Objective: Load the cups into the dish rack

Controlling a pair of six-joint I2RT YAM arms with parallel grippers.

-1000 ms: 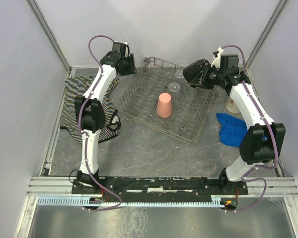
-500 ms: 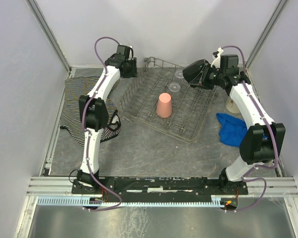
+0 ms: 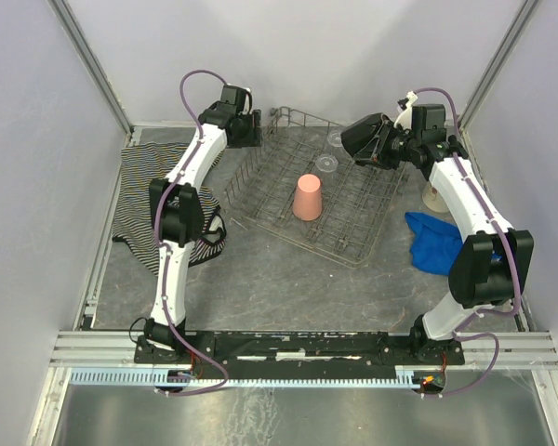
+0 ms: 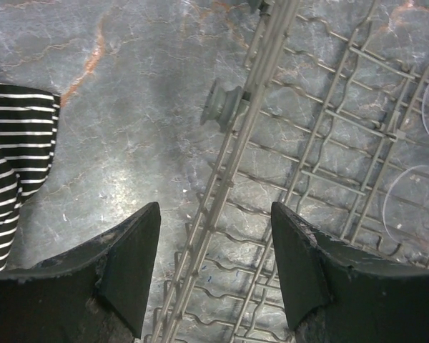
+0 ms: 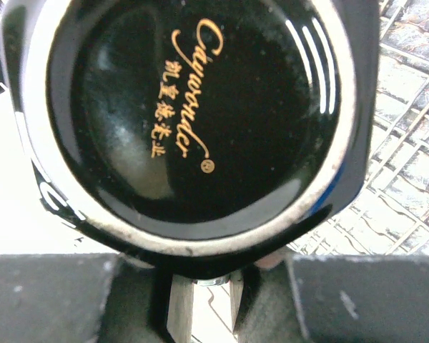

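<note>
The grey wire dish rack (image 3: 358,200) sits mid-table. Inside it a salmon-pink tumbler (image 3: 308,196) stands upside down, and a small clear glass (image 3: 327,163) (image 4: 413,207) sits near the back. My right gripper (image 3: 386,147) (image 5: 200,286) is shut on the black mug (image 3: 363,137) and holds it tilted above the rack's back right part. The mug's glossy base with gold lettering (image 5: 189,107) fills the right wrist view. My left gripper (image 3: 248,128) (image 4: 214,214) hangs open and empty over the rack's left side rail (image 4: 232,157). A cream mug (image 3: 435,197) stands right of the rack, partly behind the right arm.
A black-and-white striped cloth (image 3: 158,200) (image 4: 14,164) lies left of the rack. A blue cloth (image 3: 435,242) lies at the right, near the cream mug. Grey marbled tabletop (image 3: 288,279) stretches between the rack and the arm bases.
My left gripper has sunk a little at the rack's back left corner and its jaws have spread wider. The right gripper has kept the black mug almost still.
</note>
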